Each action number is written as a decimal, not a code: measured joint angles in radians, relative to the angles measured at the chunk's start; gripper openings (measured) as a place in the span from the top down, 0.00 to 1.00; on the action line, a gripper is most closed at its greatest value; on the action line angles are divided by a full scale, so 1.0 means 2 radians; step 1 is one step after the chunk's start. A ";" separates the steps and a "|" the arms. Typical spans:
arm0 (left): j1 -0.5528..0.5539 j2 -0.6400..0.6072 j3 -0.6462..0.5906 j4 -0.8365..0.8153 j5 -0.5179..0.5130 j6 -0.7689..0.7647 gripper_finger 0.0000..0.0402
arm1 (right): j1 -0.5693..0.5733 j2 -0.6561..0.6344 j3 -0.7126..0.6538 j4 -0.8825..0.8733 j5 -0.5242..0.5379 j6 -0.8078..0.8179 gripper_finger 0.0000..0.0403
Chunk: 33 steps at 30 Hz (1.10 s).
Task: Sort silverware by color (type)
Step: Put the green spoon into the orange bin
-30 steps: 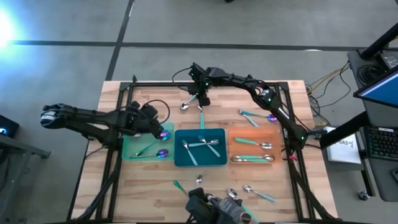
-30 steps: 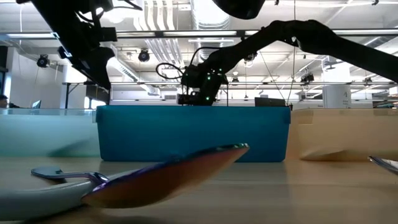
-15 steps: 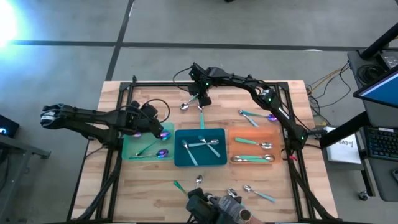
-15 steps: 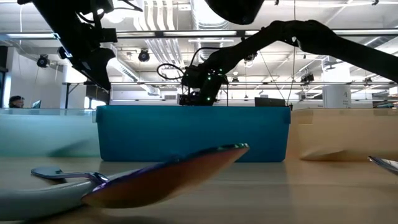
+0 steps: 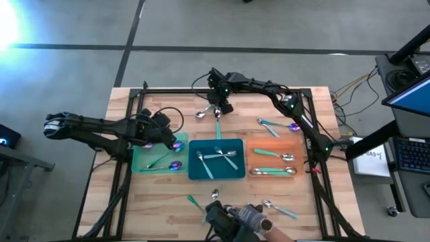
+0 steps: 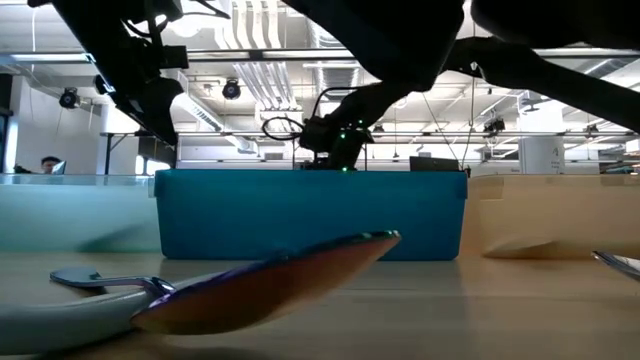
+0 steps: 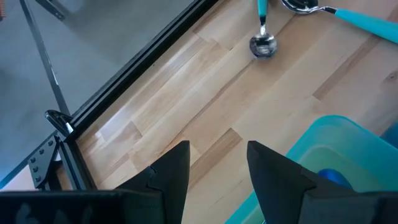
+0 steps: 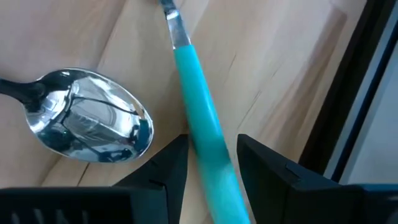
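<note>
My right gripper [image 5: 219, 107] [image 8: 211, 142] is open over the table's far middle. Its fingers stand on either side of the teal handle [image 8: 198, 124] of a spoon [image 5: 217, 125] lying flat on the wood. A silver spoon [image 5: 200, 114] [image 8: 93, 124] lies beside it. My left gripper [image 5: 172, 140] [image 7: 217, 149] hangs open over the far right corner of the green tray [image 5: 149, 160] [image 7: 323, 146], which holds purple spoons [image 5: 176, 145]. More spoons lie in the teal tray [image 5: 216, 173] and the orange tray [image 5: 269, 142]. My right gripper comes down from above with its open fingers [image 8: 163, 174] across the teal-handled spoon, one on each side of the handle [image 8: 205, 134]. I cannot tell whether they touch it. The spoon lies flat on the table.
Loose spoons lie at the far right [image 5: 270, 125] [image 5: 293, 126] and along the near edge [image 5: 215, 195] [image 5: 277, 208]. A person's hand [image 5: 267, 231] shows at the near edge by the low camera. A purple spoon [image 6: 270, 285] lies close before the low camera. A black frame [image 5: 201, 90] edges the table.
My right gripper has moved down and a little toward the table's right, onto the teal-handled spoon. A person's hand has come in at the near edge by the low camera, darkening the top of the low view.
</note>
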 joint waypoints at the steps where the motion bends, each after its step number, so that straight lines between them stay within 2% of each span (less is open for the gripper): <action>1: 0.000 0.000 0.000 0.000 0.000 0.000 0.64 | -0.001 0.000 -0.002 0.003 0.000 -0.003 0.68; 9: 0.000 0.000 0.000 0.000 0.000 0.000 0.64 | -0.002 -0.001 -0.005 -0.019 -0.001 0.000 0.72; 17: 0.000 0.000 0.000 0.001 0.000 0.000 0.64 | -0.012 -0.002 -0.004 -0.062 -0.001 0.065 0.89; 27: 0.000 0.000 0.000 0.001 -0.001 0.000 0.64 | -0.024 -0.015 -0.001 -0.061 0.007 0.136 0.89; 33: 0.000 0.000 0.000 0.002 -0.001 0.000 0.64 | -0.024 -0.059 0.003 -0.082 0.004 0.176 0.89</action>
